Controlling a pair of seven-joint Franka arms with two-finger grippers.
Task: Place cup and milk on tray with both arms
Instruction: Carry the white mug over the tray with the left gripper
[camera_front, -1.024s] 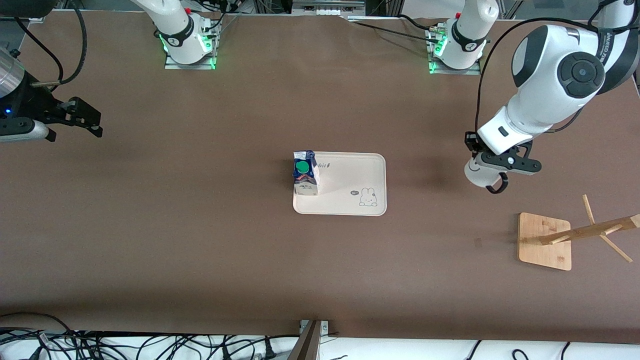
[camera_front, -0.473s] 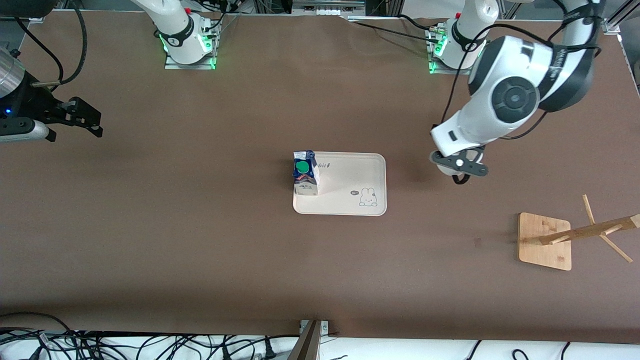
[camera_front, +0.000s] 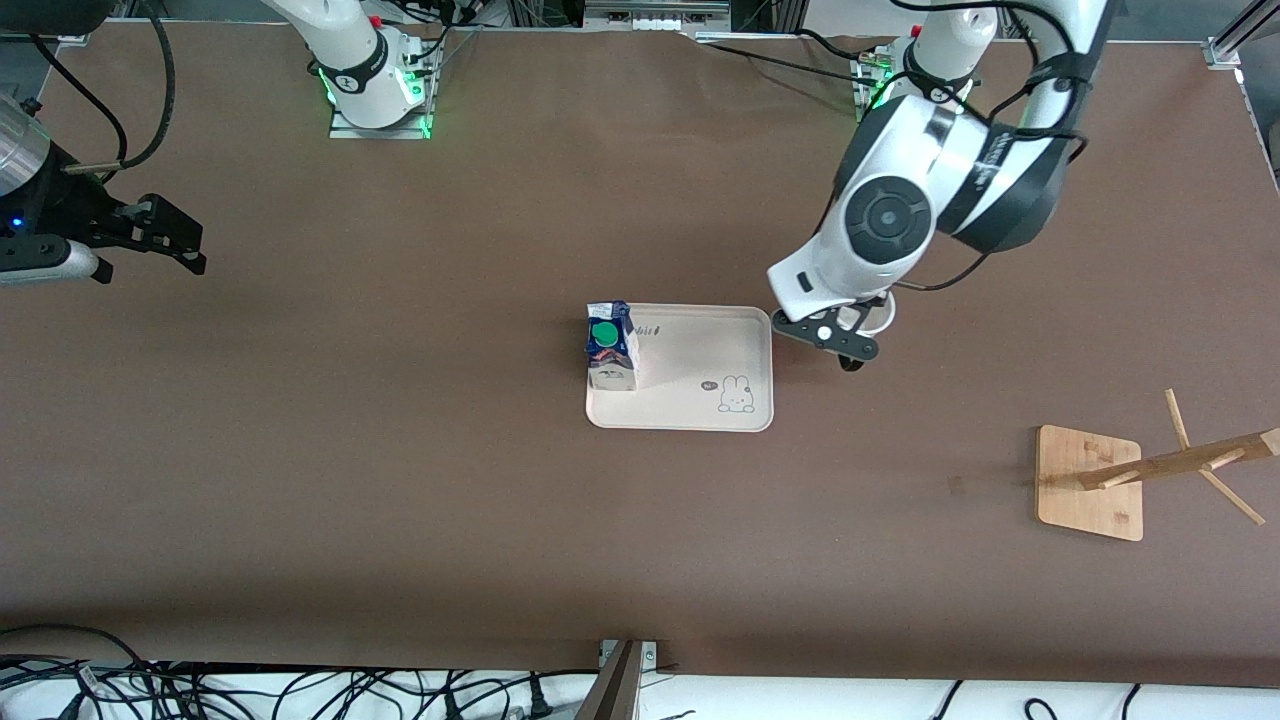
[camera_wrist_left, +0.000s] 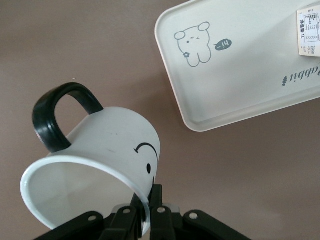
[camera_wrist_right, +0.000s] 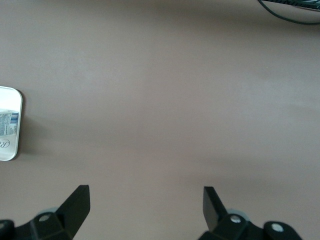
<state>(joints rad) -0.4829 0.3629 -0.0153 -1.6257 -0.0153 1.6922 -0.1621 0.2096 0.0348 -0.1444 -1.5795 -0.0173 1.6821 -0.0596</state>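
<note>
Overhead, brown table (camera_front: 400, 480) carries tray (camera_front: 700, 405) and rack (camera_front: 1090, 485).

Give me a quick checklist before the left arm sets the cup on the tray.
1. Left gripper shut on the cup rim: ok.
2. Cup over the tray: not ok, it hangs over bare table beside the tray's edge.
3. Free room on the tray by the rabbit drawing: ok.
4. Milk upright on the tray: ok.
5. Right gripper open, waiting at its own end: ok.
</note>
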